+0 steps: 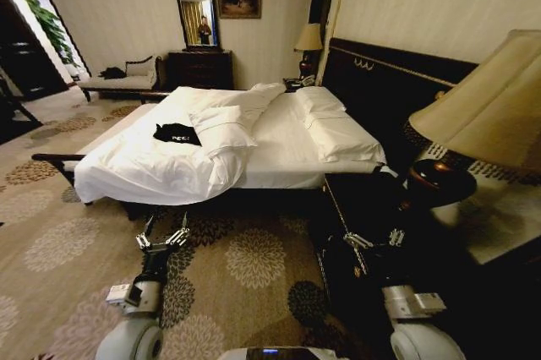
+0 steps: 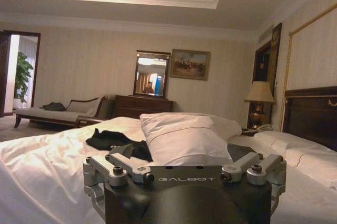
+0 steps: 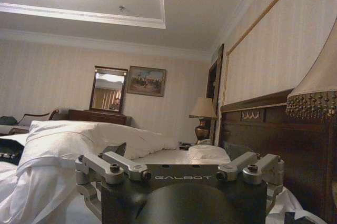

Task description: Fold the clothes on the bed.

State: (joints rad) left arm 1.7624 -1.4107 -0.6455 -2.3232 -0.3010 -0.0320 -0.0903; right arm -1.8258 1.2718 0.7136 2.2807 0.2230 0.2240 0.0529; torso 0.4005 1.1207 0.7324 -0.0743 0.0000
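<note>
Black T-shirt, white bed, "GALBOT" grippers

Ahead of our left gripper — dull grey metal with bolts — the T-shirt looks soft matt black cloth on the bed's rumpled white cotton; beyond, a glossy dark wooden headboard.

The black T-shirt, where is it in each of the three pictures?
Head view: the black T-shirt lies crumpled on the white duvet, on the bed's left half.
Left wrist view: it lies on the duvet beside the big pillow, just above the left gripper.
Right wrist view: a dark bit at the picture's edge may be it; I cannot tell.
Shared landmark: the wall mirror.
</note>
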